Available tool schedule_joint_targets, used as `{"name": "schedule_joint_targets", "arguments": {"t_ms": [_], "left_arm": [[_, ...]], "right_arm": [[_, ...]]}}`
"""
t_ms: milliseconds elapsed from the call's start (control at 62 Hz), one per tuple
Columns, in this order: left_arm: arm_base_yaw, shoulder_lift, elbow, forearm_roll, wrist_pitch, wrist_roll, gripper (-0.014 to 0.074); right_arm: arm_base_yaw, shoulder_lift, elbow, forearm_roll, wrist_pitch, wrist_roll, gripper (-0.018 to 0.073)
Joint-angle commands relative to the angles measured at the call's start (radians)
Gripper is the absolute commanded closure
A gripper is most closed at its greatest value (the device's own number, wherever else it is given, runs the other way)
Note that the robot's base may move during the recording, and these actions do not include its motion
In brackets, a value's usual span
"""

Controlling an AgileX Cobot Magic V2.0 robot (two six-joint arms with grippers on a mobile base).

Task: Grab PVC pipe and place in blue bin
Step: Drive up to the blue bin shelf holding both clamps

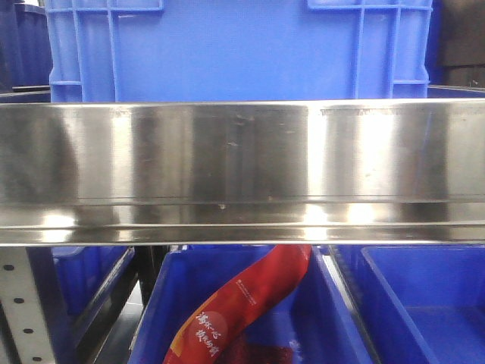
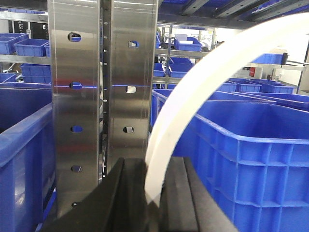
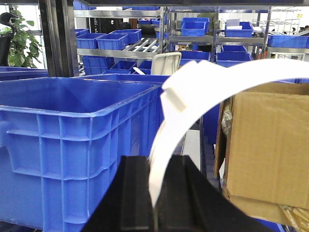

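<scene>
The PVC pipe is a white, flat-looking bent length. In the left wrist view the pipe (image 2: 193,92) rises from my left gripper (image 2: 153,162) and arcs up to the right, over a large blue bin (image 2: 251,159). The left gripper's black jaws are shut on its end. In the right wrist view the pipe (image 3: 231,77), with a white clip-like joint (image 3: 176,94), arcs up and right from my right gripper (image 3: 157,159), whose jaws are shut on it. A large blue bin (image 3: 72,112) stands just left of that gripper. Neither gripper shows in the front view.
Two steel shelf uprights (image 2: 104,96) stand right ahead of the left gripper. A cardboard box (image 3: 270,145) is close on the right gripper's right. The front view shows a steel shelf beam (image 1: 242,167), a blue bin (image 1: 227,53) above, and lower bins with a red packet (image 1: 242,311).
</scene>
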Motion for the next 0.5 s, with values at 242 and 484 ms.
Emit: {"name": "schedule_joint_targets", "arguments": {"t_ms": [242,484], "left_arm": [[-0.004,-0.006,-0.001,-0.003,-0.038,-0.003,0.0708],[-0.004,0.032,-0.073,-0.030,0.071,-0.003,0.0708]], "right_arm": [[0.003,-0.003,0.001,-0.005,-0.111,-0.009,0.0721],[0.003,0.023,-0.053,0.062,-0.168,-0.007,0.0721]]}}
